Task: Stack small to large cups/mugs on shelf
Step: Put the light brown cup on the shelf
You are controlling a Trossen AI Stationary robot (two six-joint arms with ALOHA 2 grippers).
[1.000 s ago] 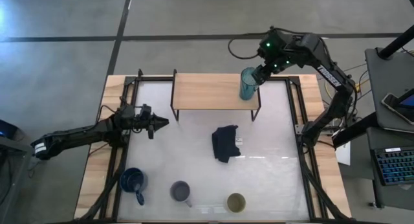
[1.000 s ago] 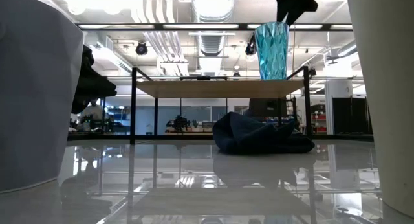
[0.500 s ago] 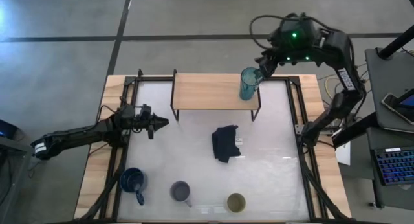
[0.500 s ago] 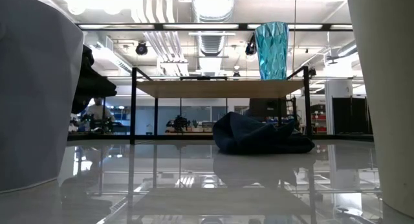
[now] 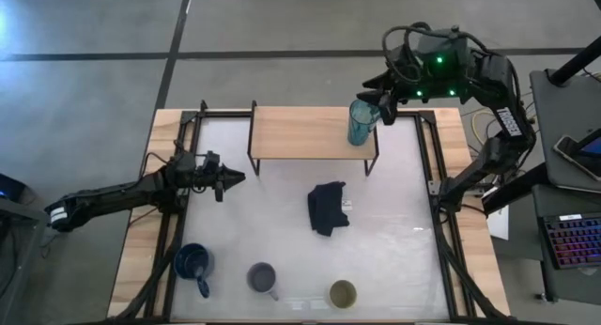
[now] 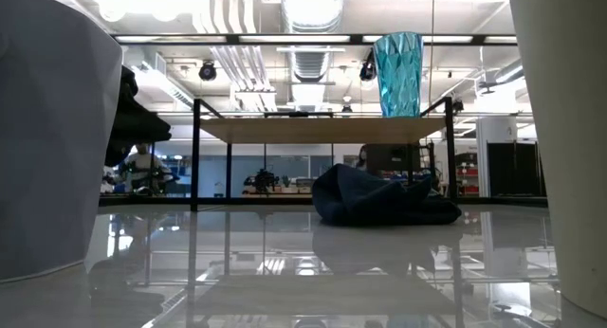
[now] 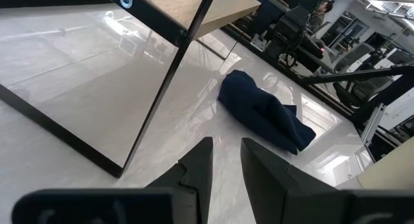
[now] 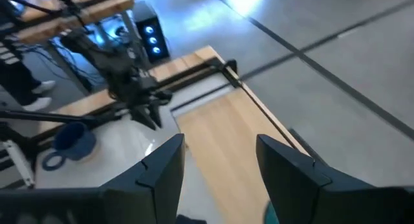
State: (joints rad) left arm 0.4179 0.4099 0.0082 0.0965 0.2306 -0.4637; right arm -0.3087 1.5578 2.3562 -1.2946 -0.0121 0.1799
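White bench (image 5: 282,212): shelf (image 5: 305,132) along far edge; translucent teal glass (image 5: 360,122) upright at its right end. Right gripper (image 5: 376,93) above, fingers spread, holding nothing. Left gripper (image 5: 235,178) near left edge, fingers slightly parted, empty. Dark blue mug (image 5: 192,263), grey-lavender mug (image 5: 262,278), beige cup (image 5: 343,293) line near edge.

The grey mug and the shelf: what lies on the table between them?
In the high view, only the dark navy cloth lies between the grey mug and the shelf.

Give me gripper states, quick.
Left gripper: slightly open, empty, left of the shelf.
Right gripper: open, empty, above the teal glass.
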